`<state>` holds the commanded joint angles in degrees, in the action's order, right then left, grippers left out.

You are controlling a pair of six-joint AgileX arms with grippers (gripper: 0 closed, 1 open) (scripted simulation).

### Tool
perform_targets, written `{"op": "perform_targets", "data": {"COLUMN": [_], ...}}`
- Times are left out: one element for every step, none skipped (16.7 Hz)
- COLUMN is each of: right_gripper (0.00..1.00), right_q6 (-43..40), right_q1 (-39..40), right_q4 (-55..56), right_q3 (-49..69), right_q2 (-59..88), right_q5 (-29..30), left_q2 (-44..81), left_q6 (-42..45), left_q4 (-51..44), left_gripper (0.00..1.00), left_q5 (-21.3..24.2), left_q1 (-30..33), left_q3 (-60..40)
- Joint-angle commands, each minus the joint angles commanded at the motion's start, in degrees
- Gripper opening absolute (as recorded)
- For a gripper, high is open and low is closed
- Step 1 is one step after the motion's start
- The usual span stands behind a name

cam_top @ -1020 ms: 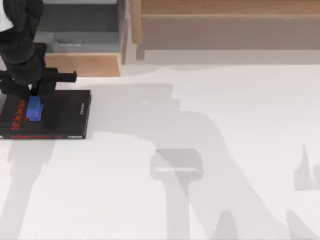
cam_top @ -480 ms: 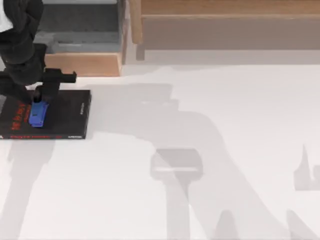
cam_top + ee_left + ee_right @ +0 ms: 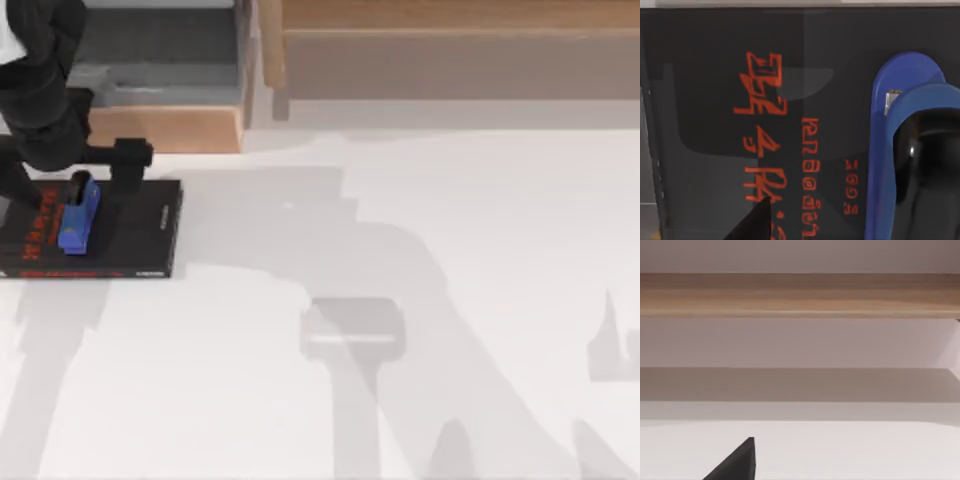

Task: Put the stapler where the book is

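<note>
Stapler (image 3: 77, 216): small blue block lying on the book cover, long axis running roughly 12 to 6 o'clock with a slight tilt toward 1 o'clock; in the left wrist view the stapler (image 3: 890, 150) shows as a rounded blue body resting on the black cover beside the red lettering.
Book (image 3: 130, 235): flat black rectangle with red title lettering, at the 9 o'clock edge of the table, lying flat; red text on the book (image 3: 715, 125) is clear in the left wrist view.
Stapler vs book: touching, stapler on top, toward the book's 9 o'clock half, next to the red title.
Left pincer (image 3: 78, 180): right at the stapler's 12 o'clock end, above the book's far edge; cannot tell whether its fingers are apart or clamped.
Left arm: black, coming in from the 10 o'clock corner of the top view.
Right arm: parked off the near side; a dark finger tip (image 3: 737, 462) shows in the right wrist view, fingers' state cannot tell.
Table (image 3: 400, 300): white surface, carries the book.
Wooden shelf unit (image 3: 170, 120): along the 12 o'clock edge, just beyond the book.
</note>
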<state>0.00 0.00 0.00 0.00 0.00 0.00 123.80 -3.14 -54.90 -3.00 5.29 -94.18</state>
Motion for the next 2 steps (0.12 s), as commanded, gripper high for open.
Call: {"op": "perform_targets", "data": {"right_gripper": [1.00,1.00], "right_q6": [0.00,0.00], "right_q1": [0.00,0.00], "right_q4": [0.00,0.00], "right_q3": [0.00,0.00], "right_q2": [0.00,0.00], "right_q5": [0.00,0.00], "left_q2": [0.00,0.00], "left_q6": [0.00,0.00], "left_q4": [0.00,0.00], "left_gripper": [1.00,1.00], "left_q5": [0.00,0.00], "left_q1": [0.00,0.00], "left_q3": [0.00,0.00]}}
